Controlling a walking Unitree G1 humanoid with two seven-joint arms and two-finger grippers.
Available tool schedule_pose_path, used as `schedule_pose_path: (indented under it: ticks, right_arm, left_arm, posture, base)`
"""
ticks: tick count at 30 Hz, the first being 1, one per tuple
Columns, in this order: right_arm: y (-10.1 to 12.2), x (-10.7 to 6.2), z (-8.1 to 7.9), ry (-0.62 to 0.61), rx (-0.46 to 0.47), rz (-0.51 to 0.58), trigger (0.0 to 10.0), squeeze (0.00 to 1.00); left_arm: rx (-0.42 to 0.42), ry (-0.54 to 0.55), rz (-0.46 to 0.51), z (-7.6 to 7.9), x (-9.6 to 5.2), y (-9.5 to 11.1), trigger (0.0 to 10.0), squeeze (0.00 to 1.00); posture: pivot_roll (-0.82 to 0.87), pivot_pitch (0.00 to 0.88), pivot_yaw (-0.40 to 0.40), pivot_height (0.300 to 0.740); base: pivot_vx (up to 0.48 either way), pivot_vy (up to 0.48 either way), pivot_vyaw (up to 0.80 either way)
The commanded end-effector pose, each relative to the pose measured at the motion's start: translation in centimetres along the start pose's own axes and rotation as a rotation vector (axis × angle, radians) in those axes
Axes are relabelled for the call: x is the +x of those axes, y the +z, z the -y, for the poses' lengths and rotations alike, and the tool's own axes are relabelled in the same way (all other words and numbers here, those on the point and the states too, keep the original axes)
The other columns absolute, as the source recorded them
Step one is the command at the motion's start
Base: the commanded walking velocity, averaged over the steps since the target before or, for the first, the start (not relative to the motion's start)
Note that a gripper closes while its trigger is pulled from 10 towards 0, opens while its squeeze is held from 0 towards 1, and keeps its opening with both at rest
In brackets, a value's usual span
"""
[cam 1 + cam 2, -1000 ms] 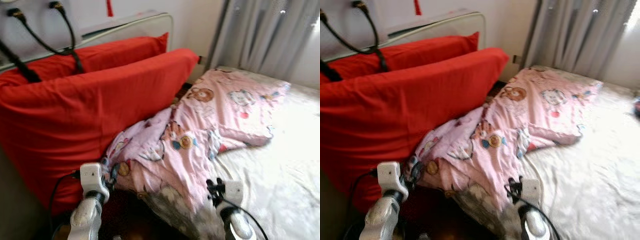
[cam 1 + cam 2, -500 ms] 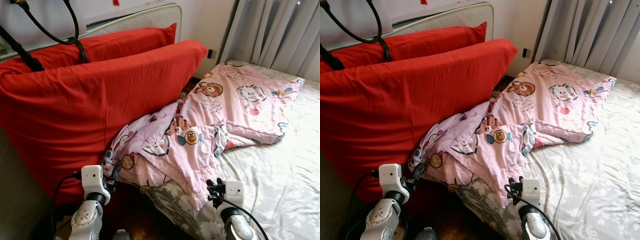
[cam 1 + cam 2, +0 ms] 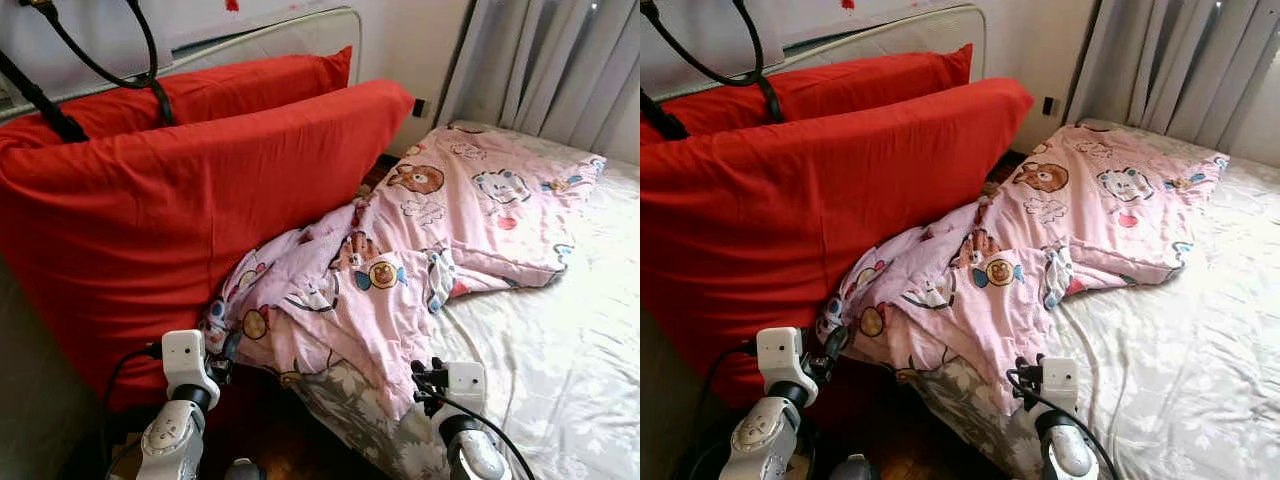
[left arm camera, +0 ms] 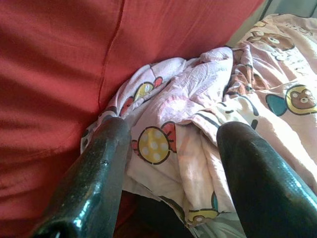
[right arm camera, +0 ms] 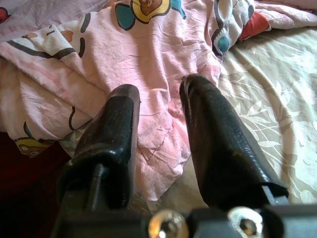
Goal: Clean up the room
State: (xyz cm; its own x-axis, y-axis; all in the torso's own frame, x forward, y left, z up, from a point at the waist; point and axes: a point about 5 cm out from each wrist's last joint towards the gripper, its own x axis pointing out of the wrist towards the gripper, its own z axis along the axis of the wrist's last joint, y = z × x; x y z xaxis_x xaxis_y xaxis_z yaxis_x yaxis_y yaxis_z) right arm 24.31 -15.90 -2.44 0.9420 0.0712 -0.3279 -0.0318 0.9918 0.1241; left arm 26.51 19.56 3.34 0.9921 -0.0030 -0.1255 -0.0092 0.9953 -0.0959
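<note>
Left wrist view showed the left tool open just short of the crumpled pink blanket on the bed, beside the red pillow. Since half a second earlier little had shifted, so no grasp had begun; the right tool hovered open over the blanket's edge.

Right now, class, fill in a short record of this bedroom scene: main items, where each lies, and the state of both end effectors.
blanket: pink, crumpled, on the bed against the cushions
cushions: two red ones, upright, beside the bed
bed sheet: pale, floral
left end effector: open, fingers either side of the blanket's bunched corner
right end effector: open, above the blanket's lower edge
</note>
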Motion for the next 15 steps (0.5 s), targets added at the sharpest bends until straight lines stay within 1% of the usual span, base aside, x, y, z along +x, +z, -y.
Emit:
schedule_pose_path:
  ticks: [1,7,10,12,15]
  right_arm:
    - [0.37,0.16,0.01,-0.002,0.003,0.016,10.0,0.00]
    - [0.20,0.27,0.01,-0.001,0.001,-0.010,10.0,0.00]
    - [0.19,0.32,-0.09,0.003,-0.002,-0.014,10.0,0.00]
    - [0.34,0.20,-0.17,0.011,0.006,0.014,10.0,0.00]
    - [0.32,0.16,-0.13,0.008,0.009,0.015,10.0,0.00]
  left_arm:
    - [0.003,-0.005,0.004,0.05,0.16,0.36,10.0,0.00]
    - [0.002,-0.004,0.003,0.09,0.17,0.35,10.0,0.00]
    - [0.002,-0.004,0.003,0.09,0.18,0.36,10.0,0.00]
    - [0.002,-0.004,0.003,0.09,0.17,0.35,10.0,0.00]
    - [0.003,-0.004,0.003,0.10,0.15,0.34,10.0,0.00]
  posture:
    - [-0.01,0.017,-0.026,0.655]
    - [-0.01,0.017,-0.026,0.655]
    - [-0.01,0.018,-0.026,0.640]
    - [-0.01,0.019,-0.026,0.631]
    - [-0.01,0.019,-0.026,0.631]
  base:
    - [0.000,0.000,0.00]
    - [0.000,0.000,0.00]
    - [0.000,0.000,0.00]
    - [0.000,0.000,0.00]
    - [0.000,0.000,0.00]
